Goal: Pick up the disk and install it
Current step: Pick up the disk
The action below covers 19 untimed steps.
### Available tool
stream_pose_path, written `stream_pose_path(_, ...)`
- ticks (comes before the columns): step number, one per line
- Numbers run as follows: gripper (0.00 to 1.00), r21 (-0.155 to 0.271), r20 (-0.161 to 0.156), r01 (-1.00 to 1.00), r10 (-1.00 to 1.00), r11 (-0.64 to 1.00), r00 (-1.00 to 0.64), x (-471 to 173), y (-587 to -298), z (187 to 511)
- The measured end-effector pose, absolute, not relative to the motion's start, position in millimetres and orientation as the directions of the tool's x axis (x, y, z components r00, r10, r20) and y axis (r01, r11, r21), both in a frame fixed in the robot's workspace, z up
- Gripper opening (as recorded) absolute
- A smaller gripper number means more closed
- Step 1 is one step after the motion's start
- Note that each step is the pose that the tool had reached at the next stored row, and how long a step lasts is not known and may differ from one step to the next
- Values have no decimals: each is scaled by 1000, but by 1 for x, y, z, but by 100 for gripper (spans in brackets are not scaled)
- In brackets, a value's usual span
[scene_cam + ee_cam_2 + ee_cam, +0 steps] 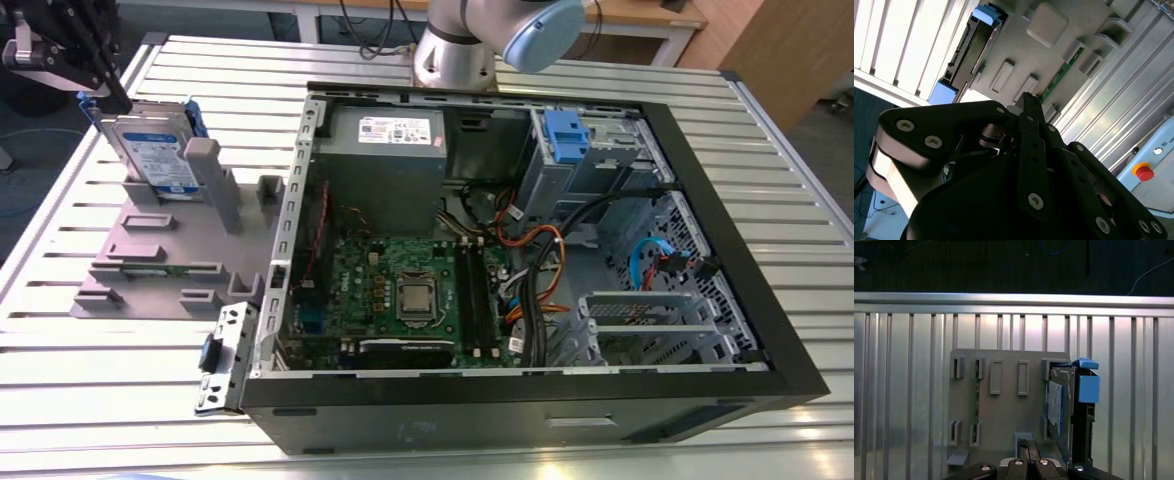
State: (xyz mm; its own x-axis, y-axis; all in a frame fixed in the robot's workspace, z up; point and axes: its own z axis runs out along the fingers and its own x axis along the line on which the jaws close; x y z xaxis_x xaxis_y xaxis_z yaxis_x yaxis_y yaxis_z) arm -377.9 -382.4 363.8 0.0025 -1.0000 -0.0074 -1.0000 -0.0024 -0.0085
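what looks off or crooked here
Nothing stands out. The disk stands upright in the grey stand, and the open computer case lies flat beside it.

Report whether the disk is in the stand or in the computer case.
In the stand: the disk sits upright on edge between its grey posts, outside the computer case.

Slatted metal table (107, 385): grey stand (147, 250), computer case (534, 418).
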Motion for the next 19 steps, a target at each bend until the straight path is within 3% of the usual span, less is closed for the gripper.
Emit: stream_pose_path(19,11,-8,-4,-1000,-1000,-12,12,-378,-382,364)
